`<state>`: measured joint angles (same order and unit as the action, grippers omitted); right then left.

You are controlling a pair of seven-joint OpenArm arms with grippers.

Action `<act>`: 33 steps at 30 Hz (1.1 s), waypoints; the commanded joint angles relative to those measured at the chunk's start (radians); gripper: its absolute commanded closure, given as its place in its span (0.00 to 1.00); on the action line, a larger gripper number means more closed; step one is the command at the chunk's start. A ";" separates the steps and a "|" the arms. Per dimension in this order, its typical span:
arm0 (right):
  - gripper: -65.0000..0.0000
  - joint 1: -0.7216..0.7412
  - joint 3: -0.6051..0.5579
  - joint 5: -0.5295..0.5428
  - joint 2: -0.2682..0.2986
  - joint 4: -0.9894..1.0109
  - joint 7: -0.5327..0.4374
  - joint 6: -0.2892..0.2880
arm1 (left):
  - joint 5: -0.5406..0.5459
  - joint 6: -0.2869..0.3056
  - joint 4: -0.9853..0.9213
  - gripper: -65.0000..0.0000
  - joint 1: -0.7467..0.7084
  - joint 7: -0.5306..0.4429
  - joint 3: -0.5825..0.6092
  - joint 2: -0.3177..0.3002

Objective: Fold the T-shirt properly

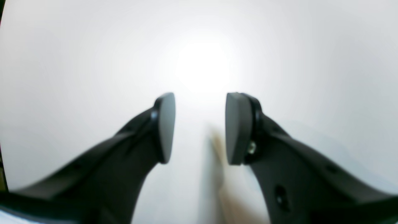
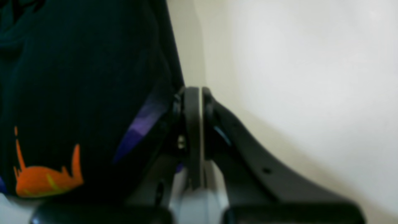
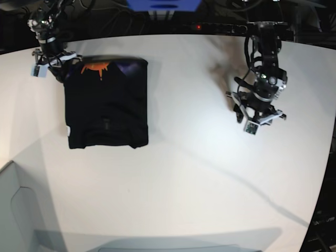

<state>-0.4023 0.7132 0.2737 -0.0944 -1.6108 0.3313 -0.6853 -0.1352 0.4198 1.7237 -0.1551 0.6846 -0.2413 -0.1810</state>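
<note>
The black T-shirt (image 3: 107,105) lies as a flat rectangle on the left part of the white table (image 3: 184,173). Its orange print (image 3: 94,66) shows along the far edge, and a small white tag (image 3: 68,131) sticks out at its near left corner. My right gripper (image 3: 56,65) sits at the shirt's far left corner. In the right wrist view that gripper (image 2: 201,93) is shut, with the T-shirt (image 2: 77,77) lying just left of its fingers and no cloth showing between the pads. My left gripper (image 3: 255,110) hovers over bare table at the right. It stands open (image 1: 200,105), holding nothing.
A grey box-like shape (image 3: 16,210) fills the near left corner. Cables and a dark strip with a red light (image 3: 210,26) run along the table's far edge. The table's right edge curves down past the left arm.
</note>
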 commanded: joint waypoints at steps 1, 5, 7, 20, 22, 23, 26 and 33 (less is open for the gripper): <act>1.00 -0.005 0.007 0.019 0.008 -0.033 -0.033 -0.013 | 0.007 -0.003 0.043 0.61 -0.004 -0.021 -0.007 -0.005; 1.00 -0.030 0.101 0.019 -0.011 -0.121 -0.039 -0.013 | 0.007 -0.003 0.158 0.61 -0.099 0.027 -0.016 0.008; 1.00 -0.063 0.150 0.017 -0.026 -0.181 -0.036 -0.013 | 0.007 -0.003 0.235 0.63 -0.157 0.090 -0.025 0.008; 1.00 -0.452 0.185 0.017 -0.038 -0.277 0.253 -0.013 | 0.009 -0.003 0.304 1.00 -0.688 0.033 -0.266 0.170; 1.00 -0.462 0.159 0.017 -0.012 -0.248 0.271 -0.013 | 0.009 -0.003 0.304 1.00 -0.769 -0.026 -0.275 0.188; 1.00 -0.472 0.128 0.017 0.009 -0.220 0.272 -0.013 | 0.009 -0.003 0.301 1.00 -0.806 -0.053 -0.283 0.191; 1.00 -0.470 0.049 0.017 0.074 -0.089 0.263 -0.013 | 0.033 -0.003 0.249 1.00 -0.878 -0.113 -0.307 0.226; 1.00 -0.349 -0.105 0.016 0.155 0.261 0.141 -0.013 | 0.167 -0.005 -0.110 1.00 -0.828 -0.265 -0.338 0.205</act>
<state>-0.7334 0.6029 0.2844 0.0540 -1.3319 0.4728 -0.6899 0.0269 0.4210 1.5848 -0.9710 0.4397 -0.5735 0.0307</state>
